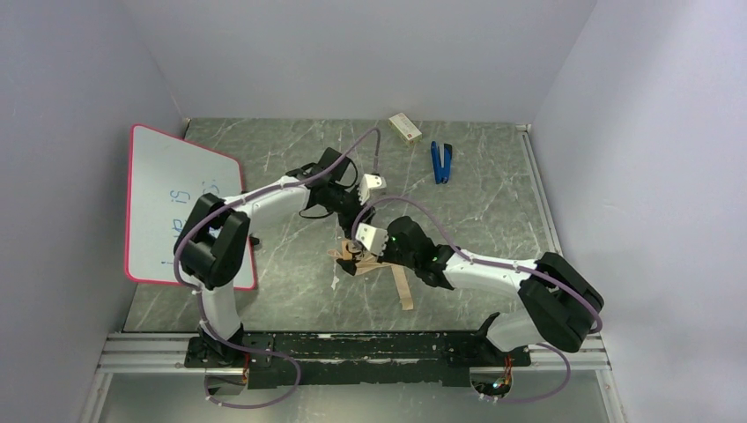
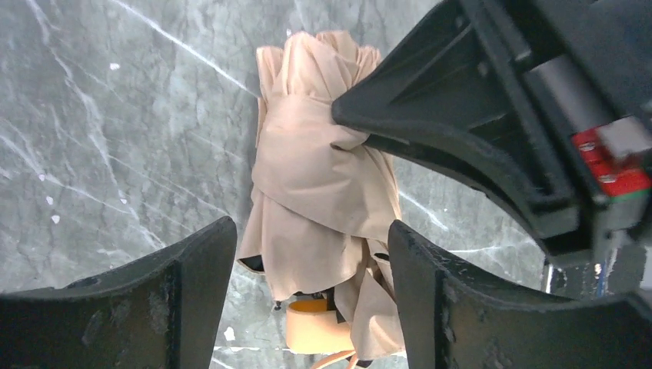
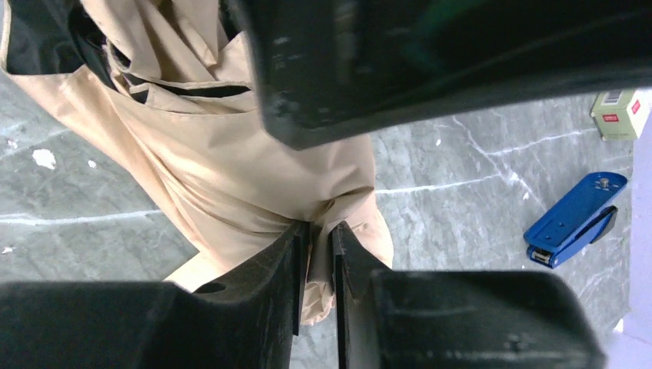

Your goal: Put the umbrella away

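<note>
Grey marbled table [image 1: 291,167] fills the floor of a white-walled booth, and both arms reach in over its middle. The umbrella [image 1: 355,258] sits there as a crumpled tan bundle, directly under the two wrists.

The left pincer [image 2: 307,238] has its fingers spread wide and grips nothing. The umbrella [image 2: 323,177] lies in the gap between them and runs on ahead of the tips. Its long axis follows the line of those fingers. The tan handle knob [image 2: 311,327] is at the end close in toward this pincer's palm, and the gathered fabric end points away, beyond the fingertips. Neither finger can be seen touching the cloth.

The right pincer [image 3: 319,231] is nearly closed, with a fold of the umbrella [image 3: 231,177] pinched in the narrow slit between its fingers. In the left wrist view, the right pincer [image 2: 354,131] comes in from the right of the left pincer's gap and bites the fabric about midway along the bundle.

From the overhead camera, a long tan strap [image 1: 403,295] trails out from under the right pincer toward the arm bases.

Well beyond the right pincer's tips and off to its right lie a blue stapler [image 3: 573,219] and a small box [image 3: 621,113]. A pink-edged whiteboard [image 1: 181,203] rests far out beside the left arm.
</note>
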### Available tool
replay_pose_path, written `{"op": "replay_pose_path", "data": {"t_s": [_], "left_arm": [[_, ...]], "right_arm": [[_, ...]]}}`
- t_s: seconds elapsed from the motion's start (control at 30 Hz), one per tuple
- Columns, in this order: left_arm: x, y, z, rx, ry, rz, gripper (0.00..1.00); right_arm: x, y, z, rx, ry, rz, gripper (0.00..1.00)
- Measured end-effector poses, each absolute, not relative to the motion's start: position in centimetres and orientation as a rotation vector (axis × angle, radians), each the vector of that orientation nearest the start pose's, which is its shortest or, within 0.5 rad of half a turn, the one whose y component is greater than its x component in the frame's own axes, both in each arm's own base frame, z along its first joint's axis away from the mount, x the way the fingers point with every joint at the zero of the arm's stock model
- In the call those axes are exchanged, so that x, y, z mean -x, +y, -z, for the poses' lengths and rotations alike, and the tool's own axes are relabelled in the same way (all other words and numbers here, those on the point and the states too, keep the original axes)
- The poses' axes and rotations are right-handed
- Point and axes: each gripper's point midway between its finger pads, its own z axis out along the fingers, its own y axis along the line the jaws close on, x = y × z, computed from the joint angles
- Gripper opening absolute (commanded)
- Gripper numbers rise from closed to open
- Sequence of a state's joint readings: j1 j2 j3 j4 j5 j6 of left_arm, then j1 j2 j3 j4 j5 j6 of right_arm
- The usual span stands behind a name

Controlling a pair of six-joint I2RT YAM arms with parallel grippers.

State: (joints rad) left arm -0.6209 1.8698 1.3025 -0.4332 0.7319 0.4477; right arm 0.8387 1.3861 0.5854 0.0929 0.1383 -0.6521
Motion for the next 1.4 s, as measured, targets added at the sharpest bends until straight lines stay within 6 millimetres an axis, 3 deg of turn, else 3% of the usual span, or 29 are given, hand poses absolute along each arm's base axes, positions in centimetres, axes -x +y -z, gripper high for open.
{"op": "replay_pose_path", "data": {"t_s": [0.13,0.27,0.4,0.57,0.77,1.1,1.4], "left_arm": [[-28.2,-33.3,-9.7,-1.455,1.951,1.062,0.78],[-28.1,-33.5,-9.7,-1.448,1.954,1.077,0.82],[-28.2,-33.4,-8.2,-1.454,1.992,1.065,0.83],[-26.2,-33.7,-4.8,-1.534,2.059,1.084,0.84],[-25.7,-33.4,-3.9,-1.577,2.057,1.061,0.80],[-25.8,-33.0,-2.3,-1.601,2.105,1.001,0.62],[-25.8,-32.9,-2.1,-1.608,2.105,0.972,0.13]], "right_arm": [[-26.6,22.8,-5.2,1.507,1.714,0.060,0.22],[-26.6,22.7,-5.1,1.508,1.715,0.063,0.22],[-26.6,22.7,-5.1,1.515,1.711,0.067,0.22],[-26.6,22.7,-5.1,1.513,1.712,0.069,0.22],[-26.6,22.6,-5.0,1.509,1.717,0.069,0.22],[-26.5,22.6,-5.1,1.504,1.720,0.070,0.23],[-26.4,22.6,-5.3,1.500,1.715,0.061,0.29]]}}
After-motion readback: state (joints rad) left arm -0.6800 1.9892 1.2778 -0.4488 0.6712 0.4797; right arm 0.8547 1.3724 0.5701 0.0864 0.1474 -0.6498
